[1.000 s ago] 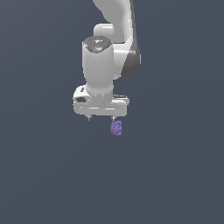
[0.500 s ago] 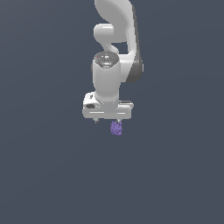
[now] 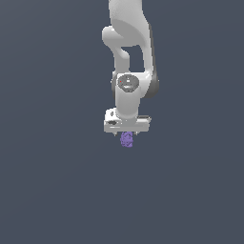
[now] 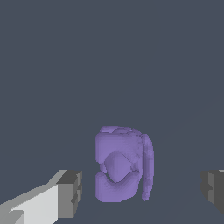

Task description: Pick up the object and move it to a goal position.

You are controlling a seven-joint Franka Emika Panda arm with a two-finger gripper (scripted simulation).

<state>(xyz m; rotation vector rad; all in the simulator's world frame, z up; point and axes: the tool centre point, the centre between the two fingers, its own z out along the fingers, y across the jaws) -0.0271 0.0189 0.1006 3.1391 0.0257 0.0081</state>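
The object (image 3: 127, 139) is a small purple lumpy thing on the flat grey surface. In the exterior view it sits directly under my white gripper (image 3: 126, 135), whose fingertips show on either side of the object's top. In the wrist view the object (image 4: 123, 163) lies between my two grey fingertips (image 4: 70, 193), with a clear gap on each side. The gripper (image 4: 142, 192) is open and touches nothing.
The plain grey surface (image 3: 57, 181) spreads all around. The white arm (image 3: 131, 52) rises straight above the gripper. No other objects show.
The arm has moved toward the exterior view's right and down, so the gripper now stands right over the object instead of with only its right end above it. The object has not moved.
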